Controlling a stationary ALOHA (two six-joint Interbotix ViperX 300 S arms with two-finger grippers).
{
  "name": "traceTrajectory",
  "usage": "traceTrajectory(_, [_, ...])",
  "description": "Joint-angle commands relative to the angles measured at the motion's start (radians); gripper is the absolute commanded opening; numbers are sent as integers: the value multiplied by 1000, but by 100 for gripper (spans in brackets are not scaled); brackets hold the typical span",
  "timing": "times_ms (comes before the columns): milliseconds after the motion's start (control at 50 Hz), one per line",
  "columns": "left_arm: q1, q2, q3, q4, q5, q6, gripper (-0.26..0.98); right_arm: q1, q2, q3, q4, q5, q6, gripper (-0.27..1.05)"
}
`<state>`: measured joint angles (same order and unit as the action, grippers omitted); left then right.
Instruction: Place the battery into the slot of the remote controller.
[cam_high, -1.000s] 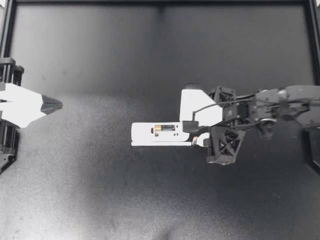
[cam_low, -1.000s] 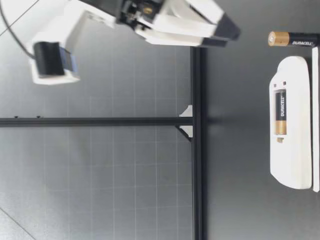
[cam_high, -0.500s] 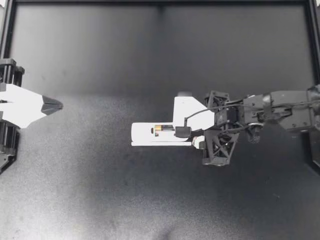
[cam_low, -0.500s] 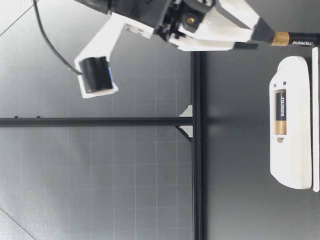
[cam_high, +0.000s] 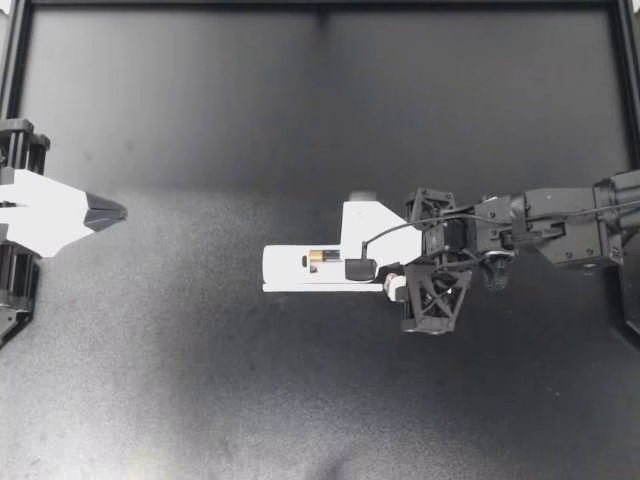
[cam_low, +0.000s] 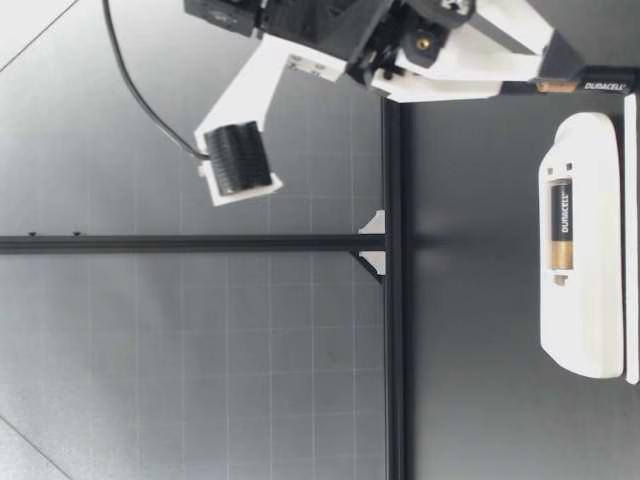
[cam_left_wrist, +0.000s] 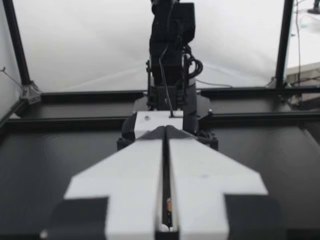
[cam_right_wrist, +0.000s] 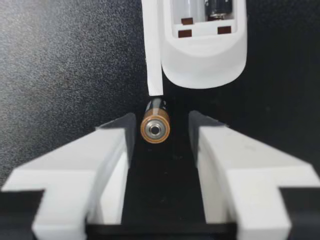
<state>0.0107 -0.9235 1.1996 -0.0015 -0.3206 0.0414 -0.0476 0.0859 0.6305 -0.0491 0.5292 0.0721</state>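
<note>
Two cylindrical batteries and one remote are in view. The seated battery (cam_high: 326, 257) lies in the open slot of the white, round-ended plastic remote (cam_high: 285, 270) on the grainy black table (cam_high: 200, 380). The loose battery (cam_right_wrist: 155, 127), copper-capped, lies just off the remote's end between the spread fingers (cam_right_wrist: 112, 150) of my right gripper (cam_high: 391, 284), with a gap on each side. The top view hides it under the arm, while the right wrist and low views show it. My left gripper (cam_high: 118, 210) is well apart, its fingers pressed together.
</note>
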Motion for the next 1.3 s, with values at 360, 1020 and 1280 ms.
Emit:
traceTrajectory(360, [2, 6, -11, -2, -9, 0, -15, -5, -12, -21, 2, -9, 0, 13])
traceTrajectory(1020, [69, 379, -107, -18, 126, -3, -15, -6, -160, 150, 3, -492, 9, 5])
traceTrajectory(1280, [83, 630, -236, -18, 247, -2, -15, -32, -114, 236, 3, -796, 0, 5])
